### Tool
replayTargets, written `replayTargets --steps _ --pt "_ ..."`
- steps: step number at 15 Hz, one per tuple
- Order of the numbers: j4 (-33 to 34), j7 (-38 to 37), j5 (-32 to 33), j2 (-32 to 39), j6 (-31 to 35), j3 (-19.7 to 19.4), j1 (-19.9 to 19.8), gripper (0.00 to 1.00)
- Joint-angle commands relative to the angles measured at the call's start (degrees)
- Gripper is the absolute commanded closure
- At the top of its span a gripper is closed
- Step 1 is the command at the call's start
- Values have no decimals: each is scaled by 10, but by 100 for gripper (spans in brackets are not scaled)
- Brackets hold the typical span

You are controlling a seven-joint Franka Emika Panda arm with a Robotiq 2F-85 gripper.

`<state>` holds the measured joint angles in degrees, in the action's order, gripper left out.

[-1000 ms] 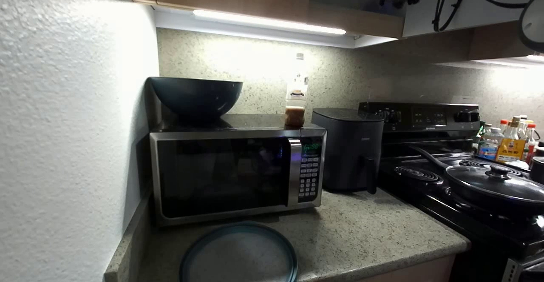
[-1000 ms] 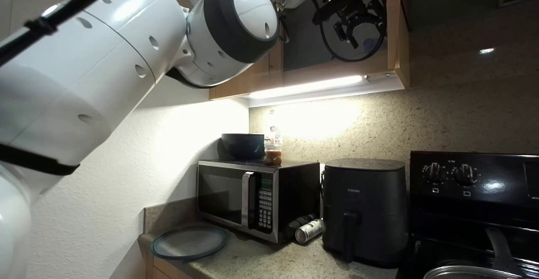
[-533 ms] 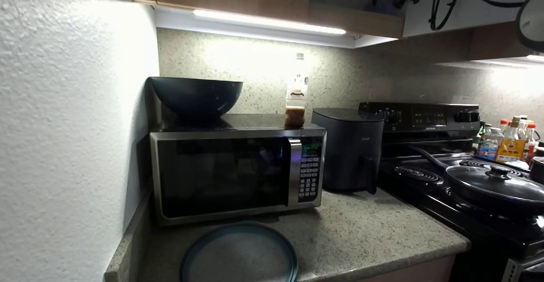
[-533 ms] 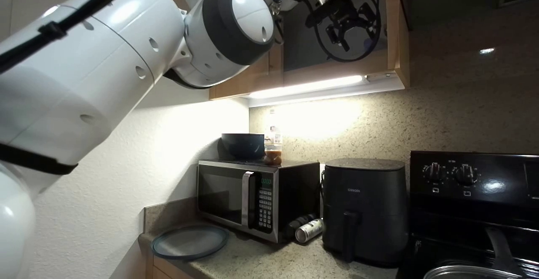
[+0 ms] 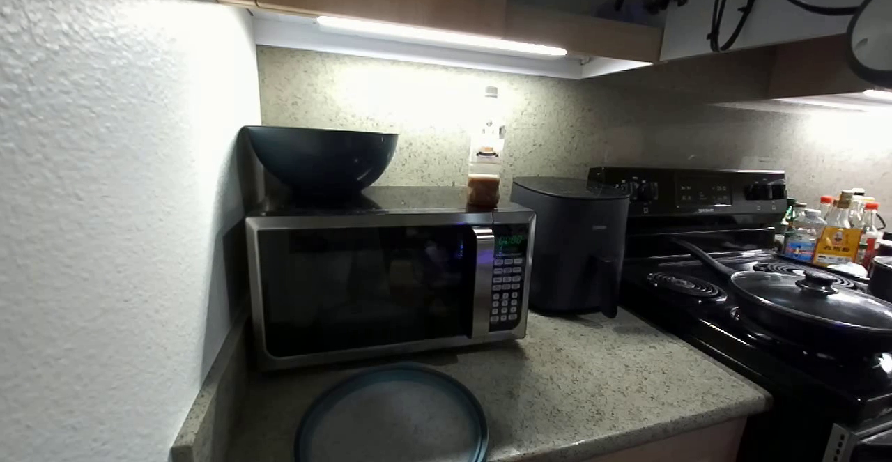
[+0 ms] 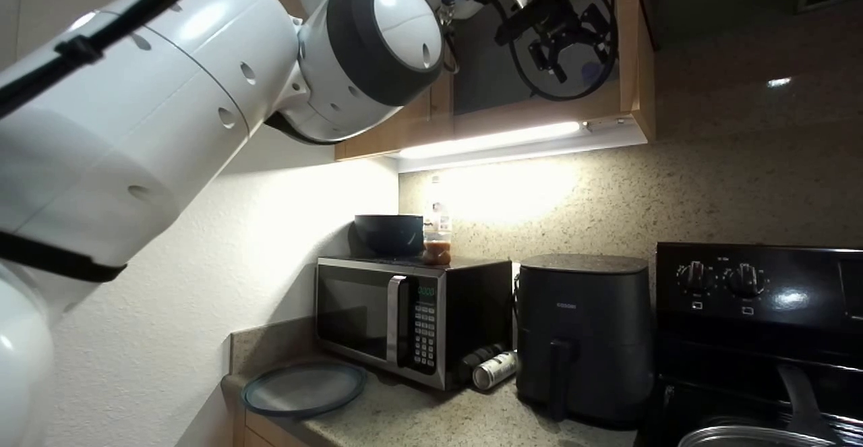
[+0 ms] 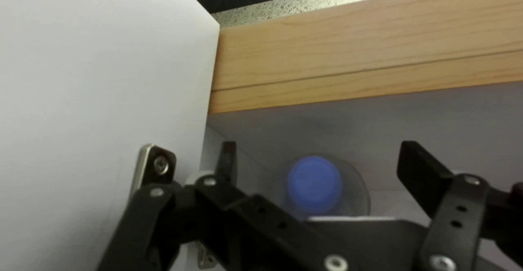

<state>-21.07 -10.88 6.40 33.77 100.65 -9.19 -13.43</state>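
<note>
My gripper [image 7: 319, 150] hangs inside the upper cabinet, its two black fingers [image 7: 423, 173] spread wide with nothing touching them. Between and beyond them in the wrist view is a round blue cap [image 7: 314, 185] on a wider, see-through round object; its lower part is hidden behind the gripper body. In an exterior view the same blue spot [image 6: 592, 71] shows faintly just behind the gripper [image 6: 584, 59]. Only the underside of the gripper [image 5: 647, 1] shows at the top of an exterior view. How far the fingers are from the cap I cannot tell.
A white panel [image 7: 110, 79] with a metal hinge stands close at the left, and the wooden cabinet edge [image 7: 359, 46] runs across. Below are a microwave [image 5: 369, 288] bearing a dark bowl [image 5: 320, 159] and a bottle [image 5: 483, 190], an air fryer [image 6: 583, 339] and a stove [image 5: 697, 322].
The gripper and arm have swayed slightly left, then partly back to the right, ending a little left of where they were. The jaws stay open. Nothing else has moved.
</note>
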Motion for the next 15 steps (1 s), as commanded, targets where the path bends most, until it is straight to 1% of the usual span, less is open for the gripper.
replayTargets --steps 1,2,3,7,12,15 --pt "-5 -7 1 1 19 -1 -3 0" --pt "-5 -23 2 -2 16 -4 -2 0" --pt "-9 -5 2 -2 9 -1 1 0" --pt "-9 -7 2 -2 9 -1 2 0" --pt "-4 11 -36 22 91 24 -26 0" --pt "-4 16 -50 30 124 31 -39 0"
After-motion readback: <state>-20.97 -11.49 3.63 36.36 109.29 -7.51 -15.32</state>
